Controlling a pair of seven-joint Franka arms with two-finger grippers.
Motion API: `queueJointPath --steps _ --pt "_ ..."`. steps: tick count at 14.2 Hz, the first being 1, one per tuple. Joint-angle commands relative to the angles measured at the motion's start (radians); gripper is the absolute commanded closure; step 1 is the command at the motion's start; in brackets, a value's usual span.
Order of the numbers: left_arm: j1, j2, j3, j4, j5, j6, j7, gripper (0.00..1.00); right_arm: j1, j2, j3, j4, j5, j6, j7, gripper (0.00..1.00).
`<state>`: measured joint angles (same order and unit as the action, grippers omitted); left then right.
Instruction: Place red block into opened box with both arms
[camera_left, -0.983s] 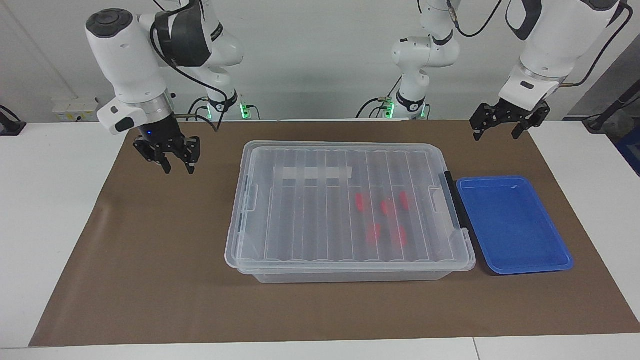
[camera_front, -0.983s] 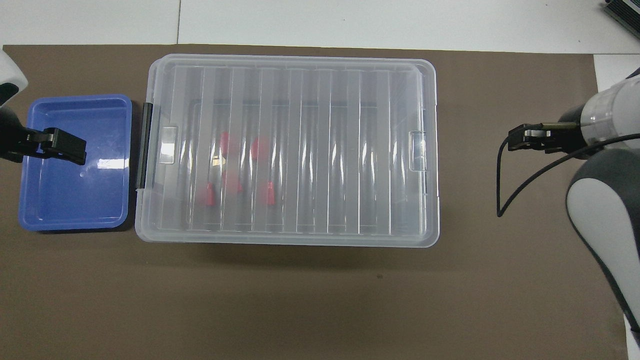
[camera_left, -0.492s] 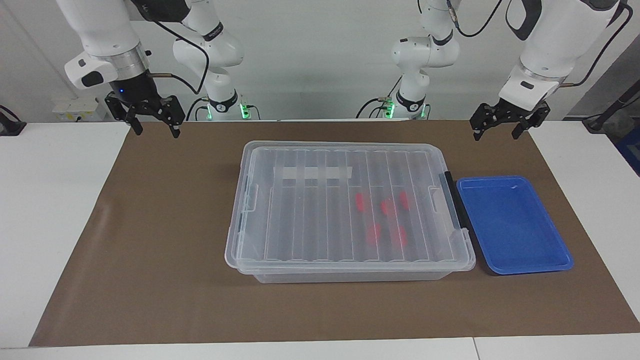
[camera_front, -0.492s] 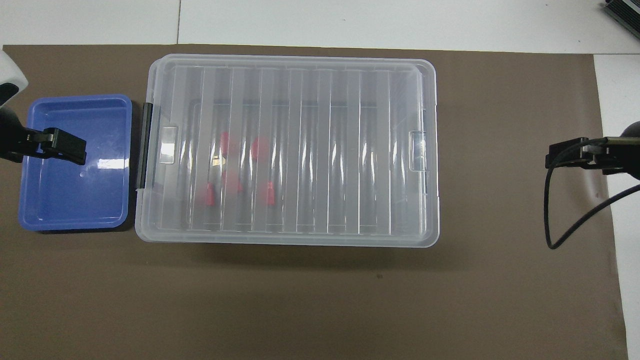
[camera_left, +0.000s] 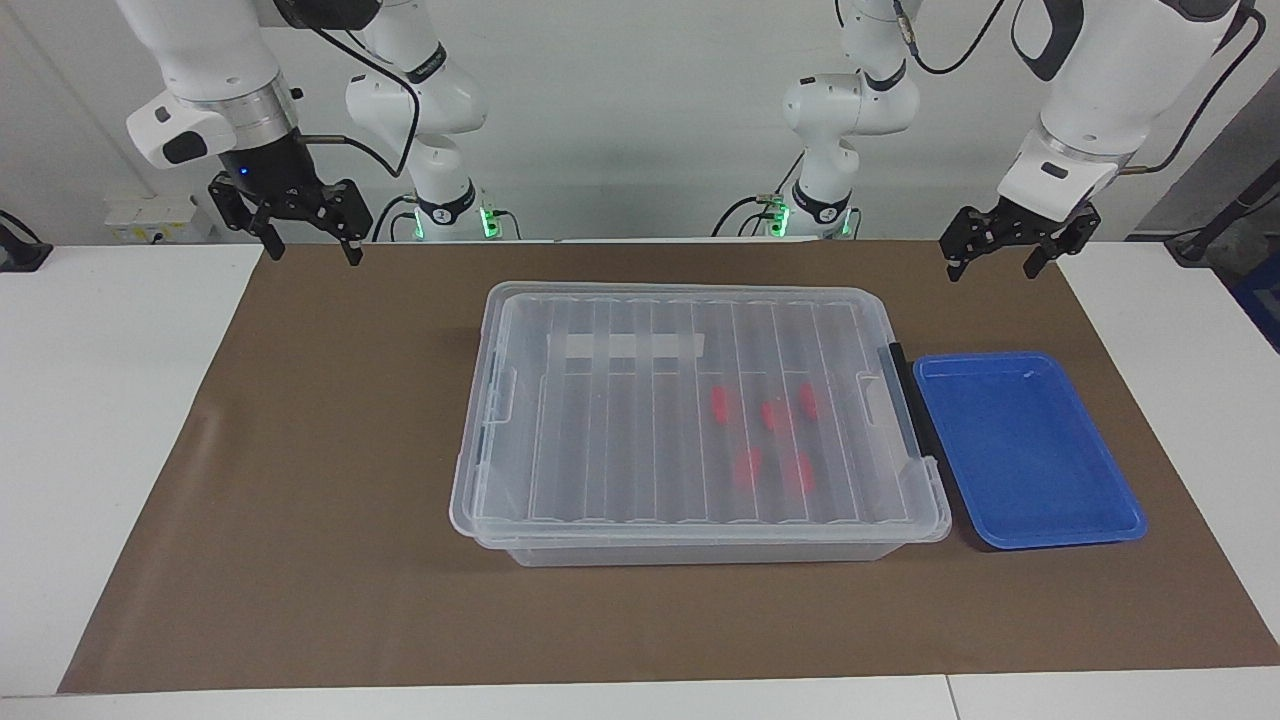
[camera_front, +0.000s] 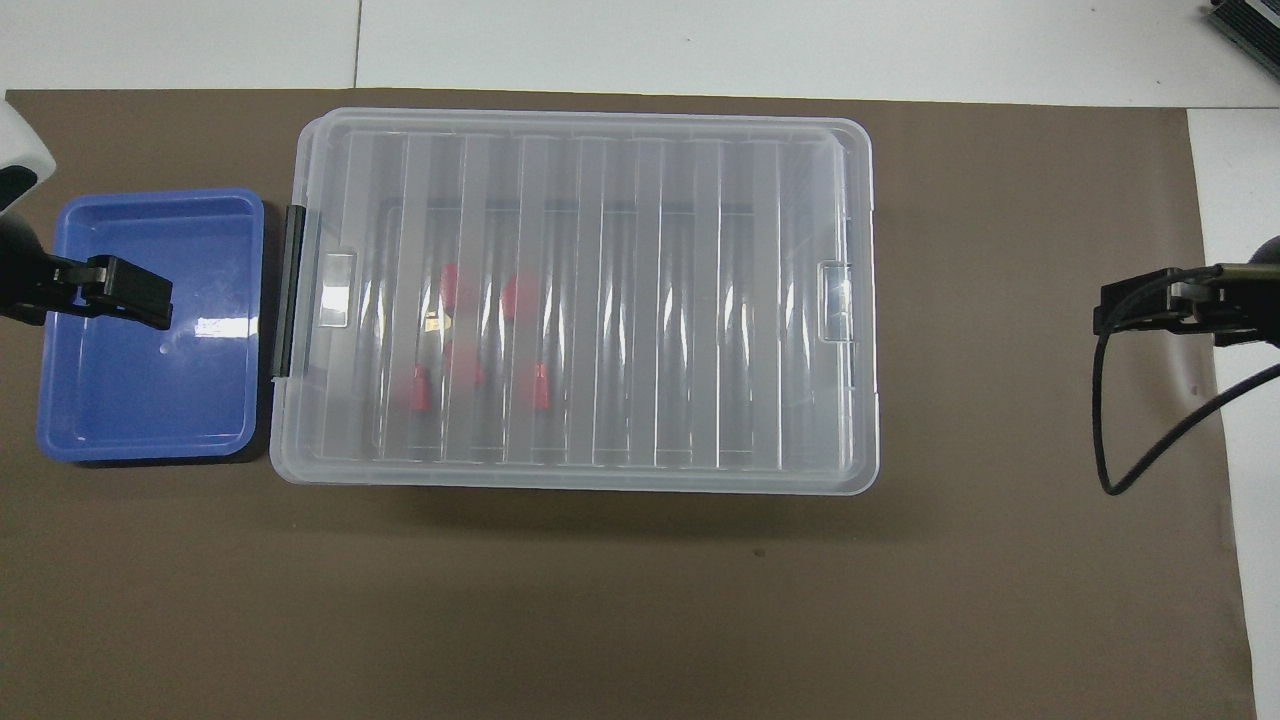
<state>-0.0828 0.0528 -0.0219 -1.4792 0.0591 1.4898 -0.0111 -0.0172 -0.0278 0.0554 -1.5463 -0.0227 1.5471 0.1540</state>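
Note:
The box (camera_left: 690, 420) (camera_front: 575, 300) is a large clear bin in the middle of the brown mat, and its ribbed lid lies shut on top. Several red blocks (camera_left: 770, 413) (camera_front: 520, 295) show through the lid, inside the box toward the left arm's end. My right gripper (camera_left: 312, 250) (camera_front: 1115, 312) hangs open and empty over the mat's edge at the right arm's end. Also open and empty, my left gripper (camera_left: 990, 268) (camera_front: 140, 295) is raised over the mat's edge at the left arm's end, where the arm waits.
A shallow blue tray (camera_left: 1030, 450) (camera_front: 150, 400) with nothing in it lies on the mat against the box's black-latched end, toward the left arm's end. The brown mat (camera_left: 330, 480) covers most of the white table.
My right gripper has risen and drawn back from beside the box to the mat's edge by the robots, and its fingers have spread wider. The left arm has not moved.

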Motion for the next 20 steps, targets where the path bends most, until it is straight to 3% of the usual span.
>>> queueJointPath --steps 1,20 --pt "0.006 -0.034 -0.001 -0.041 0.005 0.009 0.003 0.00 0.011 0.000 0.007 0.003 -0.016 -0.032 0.022 0.00" --pt "0.006 -0.034 -0.001 -0.041 0.005 0.007 0.003 0.00 0.010 -0.009 0.009 -0.008 -0.006 -0.042 -0.002 0.00"
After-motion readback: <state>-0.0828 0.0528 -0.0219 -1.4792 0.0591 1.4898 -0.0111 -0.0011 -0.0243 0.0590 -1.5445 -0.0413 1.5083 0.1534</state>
